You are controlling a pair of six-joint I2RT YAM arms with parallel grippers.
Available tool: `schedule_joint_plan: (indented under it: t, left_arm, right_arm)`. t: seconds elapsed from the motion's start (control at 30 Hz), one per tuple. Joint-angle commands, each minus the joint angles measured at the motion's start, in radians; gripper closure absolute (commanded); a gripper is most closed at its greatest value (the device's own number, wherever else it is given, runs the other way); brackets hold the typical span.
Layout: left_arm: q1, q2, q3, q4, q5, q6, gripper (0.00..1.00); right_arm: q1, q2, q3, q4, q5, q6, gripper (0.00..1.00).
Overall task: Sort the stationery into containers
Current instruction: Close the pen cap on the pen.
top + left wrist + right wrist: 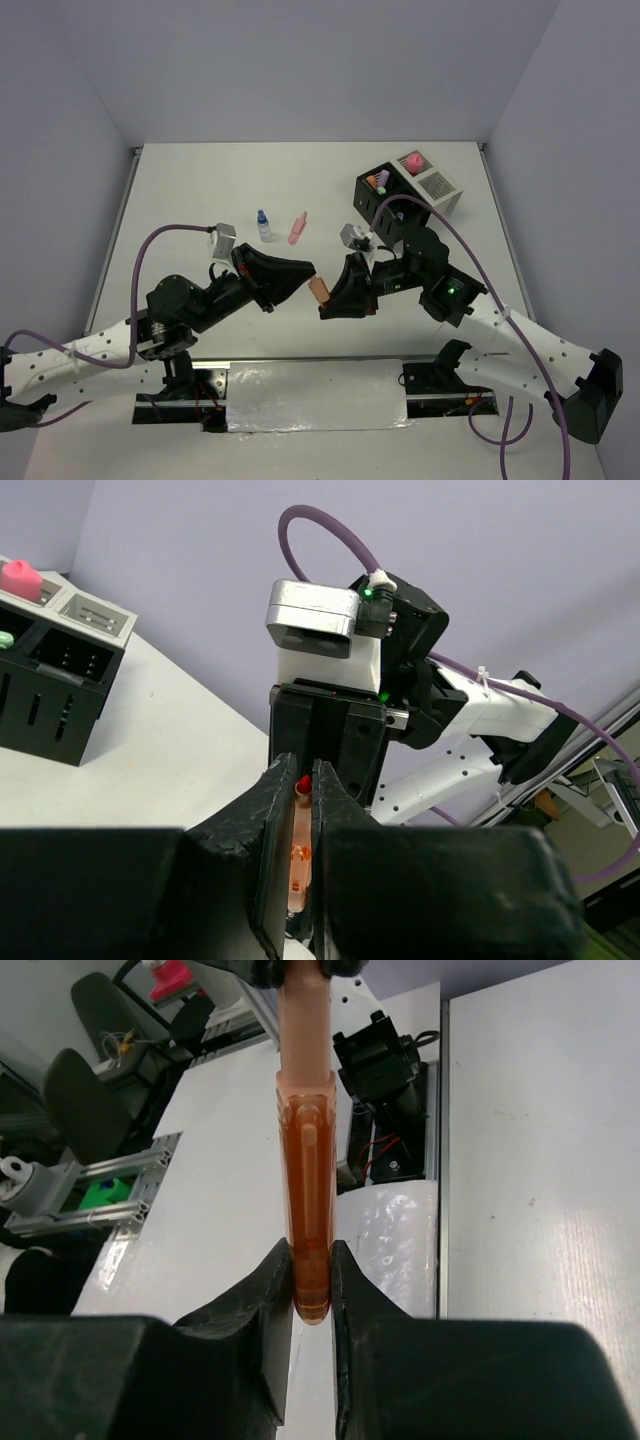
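An orange highlighter (319, 290) is held in the air between both grippers above the near middle of the table. My left gripper (307, 272) is shut on its pale end, whose red tip shows between the jaws in the left wrist view (299, 825). My right gripper (331, 300) is shut on the darker orange end (307, 1200). The black mesh box (362, 190) holds purple, green and blue items. The white box (445, 190) behind it holds a pink item (412, 162). A blue-capped bottle (263, 225) and a pink highlighter (298, 228) lie on the table.
The two boxes stand at the far right, also seen in the left wrist view: the black box (50, 695) and the white box (95, 615). The right arm's wrist camera (320, 630) is close in front of my left gripper (299, 770). Purple cables loop over both arms.
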Motion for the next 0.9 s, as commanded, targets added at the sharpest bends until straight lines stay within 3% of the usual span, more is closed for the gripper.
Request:
schedule_joint_plan:
  t: [0.0,0.1,0.87]
  left_arm:
    - [-0.002,-0.017,0.052,0.070,-0.024,0.007,1.00]
    - [-0.002,-0.028,0.054,0.078,-0.038,0.008,1.00]
    - [0.056,-0.082,0.091,0.056,-0.090,0.005,1.00]
  right_arm:
    - [0.005,-0.022,0.003,0.049,-0.006,-0.007,0.94]
    - [0.005,-0.025,-0.005,0.043,-0.001,-0.019,1.00]
    - [0.007,0.001,-0.126,0.074,-0.021,0.011,1.00]
